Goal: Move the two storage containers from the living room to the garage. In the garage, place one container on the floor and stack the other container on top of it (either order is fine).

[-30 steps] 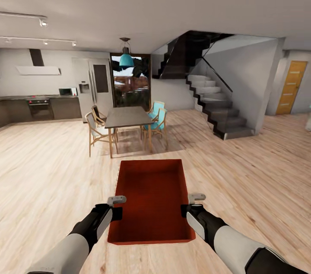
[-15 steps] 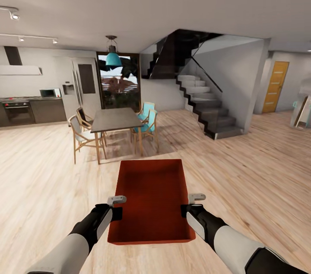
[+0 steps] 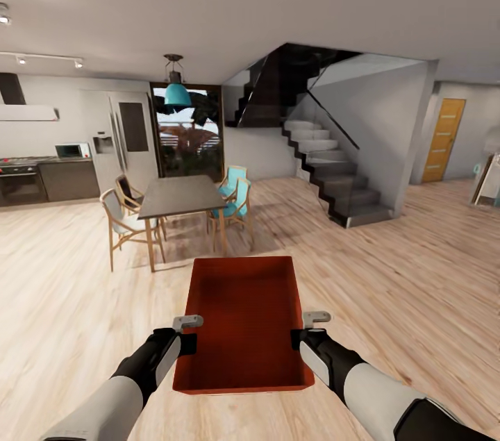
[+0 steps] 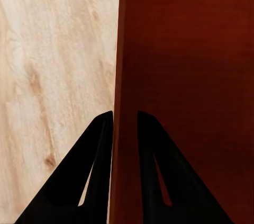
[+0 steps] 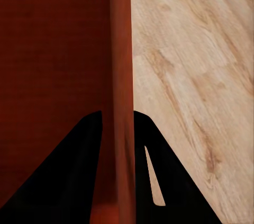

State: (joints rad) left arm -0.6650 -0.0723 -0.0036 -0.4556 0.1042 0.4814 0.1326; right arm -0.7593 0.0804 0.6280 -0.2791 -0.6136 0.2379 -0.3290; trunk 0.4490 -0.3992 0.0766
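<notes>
On the left, the left gripper [image 3: 185, 334] pinches the left wall of the orange-red container [image 3: 243, 319], one finger outside and one inside; the left wrist view shows the two dark fingers [image 4: 100, 150] closed against that thin wall [image 4: 119, 49], with wood floor [image 4: 53, 75] beneath. The container hangs in the air in front of the robot's chest, roughly level, its open top up and nothing visible inside. On the right, the right gripper [image 3: 306, 331] clamps the opposite wall the same way, and the right wrist view shows its fingers [image 5: 87, 144] tight on either side of the rim [image 5: 120, 65].

The hold rests on two narrow pinches at the near half of the bin, so the far end sits unsupported; a sudden stop or sharp turn of the base could tip it forward or let a wall slip out of one claw. If the arms drift apart or together, the thin walls could bend or pop free. Ahead to the left stand the dining table [image 3: 182, 194] and chairs [image 3: 119, 222], near enough that a wide swing might clip them, and to the right the staircase [image 3: 340, 180] narrows the way. The room has light wood flooring [image 3: 389, 267], so the garage looks some way off, which leaves a long carry for the grip to loosen
</notes>
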